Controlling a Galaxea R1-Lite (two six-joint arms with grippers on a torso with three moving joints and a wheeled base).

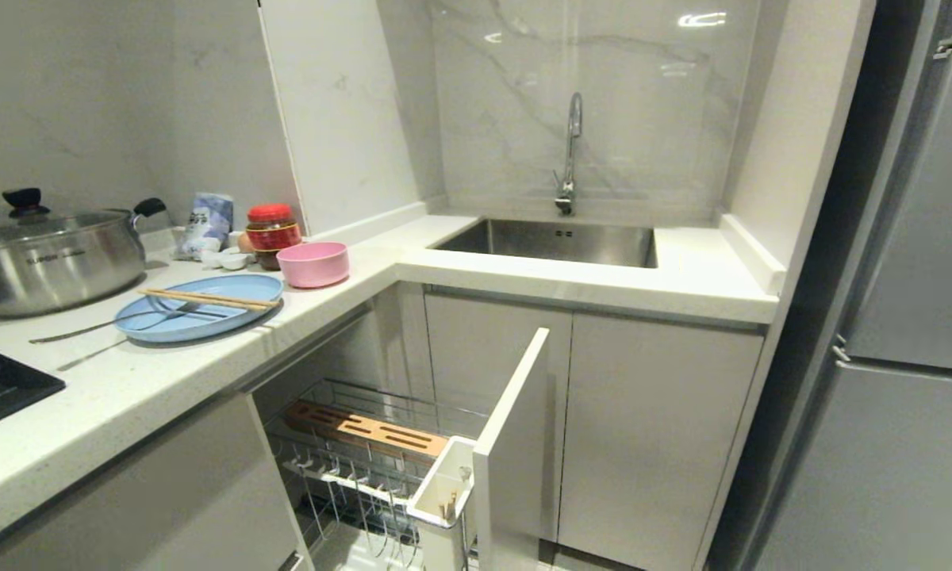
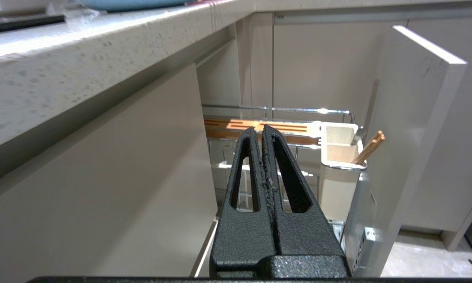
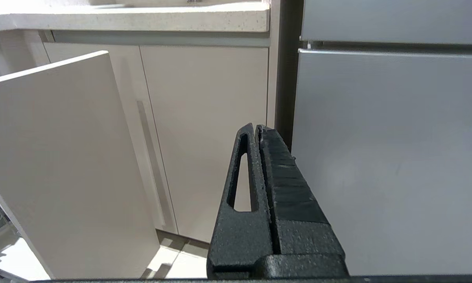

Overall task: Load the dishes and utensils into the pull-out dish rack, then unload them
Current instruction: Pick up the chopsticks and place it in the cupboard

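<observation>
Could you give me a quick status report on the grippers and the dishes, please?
Left gripper and right gripper shut, empty, low by the cabinets. Plate, chopsticks, fork, bowl on the counter. Dish rack pulled out; nothing blocking.

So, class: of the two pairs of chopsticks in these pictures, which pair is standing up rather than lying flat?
The pair in the white utensil cup of the pull-out rack: those chopsticks lean upright, tips poking out. The other chopsticks lie flat across the blue plate on the counter.

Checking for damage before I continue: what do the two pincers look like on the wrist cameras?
Both nearly match: the left pincer and right pincer are matte black with a rough, speckled finish. Each has two tapering wedge-shaped fingers with long triangular cut-outs, except the right pincer's right finger, which is wrapped in black tape. The right's wrapped finger looks ribbed. No cables or markings show.
</observation>
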